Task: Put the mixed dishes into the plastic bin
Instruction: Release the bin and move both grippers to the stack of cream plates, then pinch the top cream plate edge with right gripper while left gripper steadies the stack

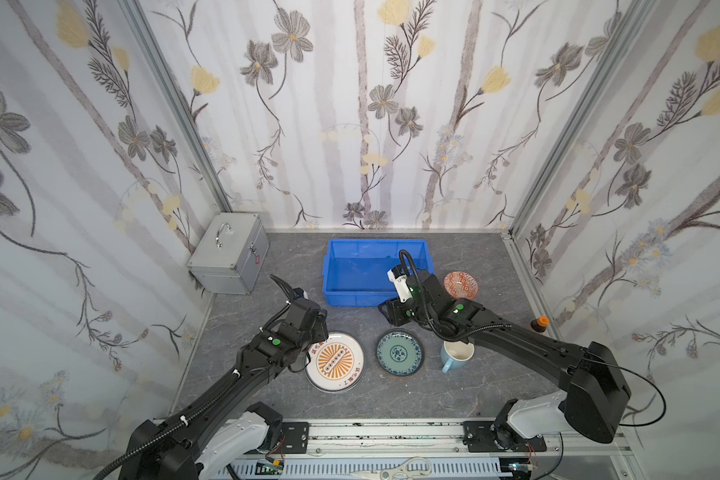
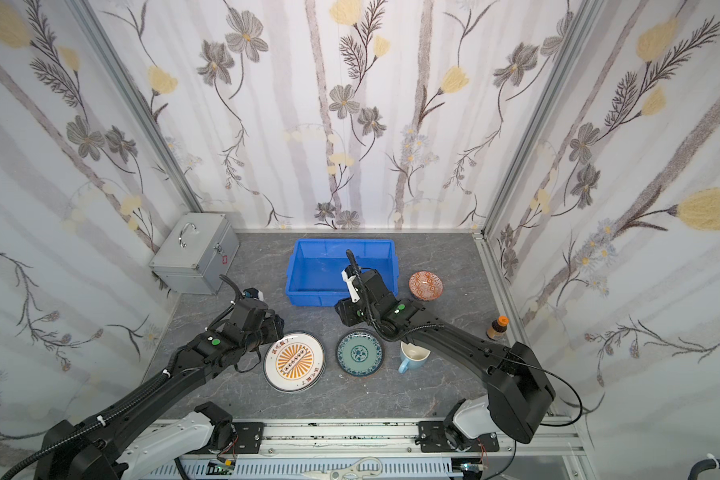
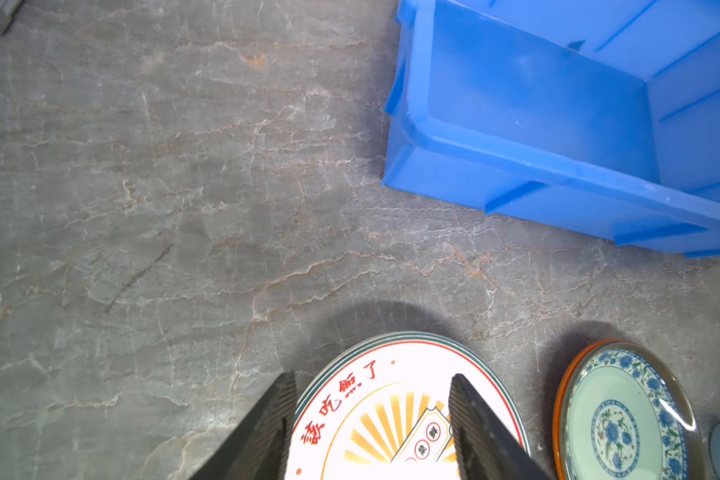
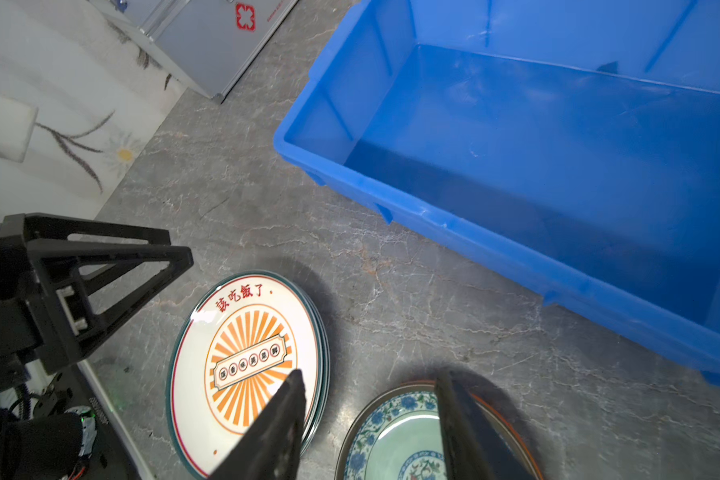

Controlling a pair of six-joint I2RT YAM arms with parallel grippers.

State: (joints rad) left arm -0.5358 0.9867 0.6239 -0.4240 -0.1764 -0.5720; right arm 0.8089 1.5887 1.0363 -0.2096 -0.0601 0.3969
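The blue plastic bin (image 1: 375, 242) (image 2: 344, 243) sits toward the back of the grey marbled tabletop (image 1: 292, 262), its blue floor in plain sight in the right wrist view (image 4: 516, 145). Every dish lies outside it. The sunburst plate (image 1: 335, 361) (image 2: 294, 361) is in front of the bin's left end, with a second rim showing under it. Just beside it on the right, not touching, the teal plate (image 1: 400, 353) (image 2: 359, 353) rests on an orange plate (image 3: 558, 411). Further right the pale blue mug (image 1: 456, 355) (image 2: 412, 356) stands upright, partly under the right arm. The orange-patterned bowl (image 1: 461, 284) (image 2: 425, 284) sits near the bin's right end.

The left gripper (image 3: 373, 376) (image 4: 179, 249) has its jaws parted over the sunburst plate's far-left edge, one finger outside the rim and one over the plate – nothing is clamped, and whether it touches I cannot tell. The right gripper (image 4: 370, 374) hovers between the bin's near wall and the teal plate, jaws apart and holding nothing.

A silver metal case (image 1: 225, 253) (image 2: 194, 253) stands in the back left corner, and a brown bottle (image 1: 539, 324) (image 2: 497, 326) by the right wall
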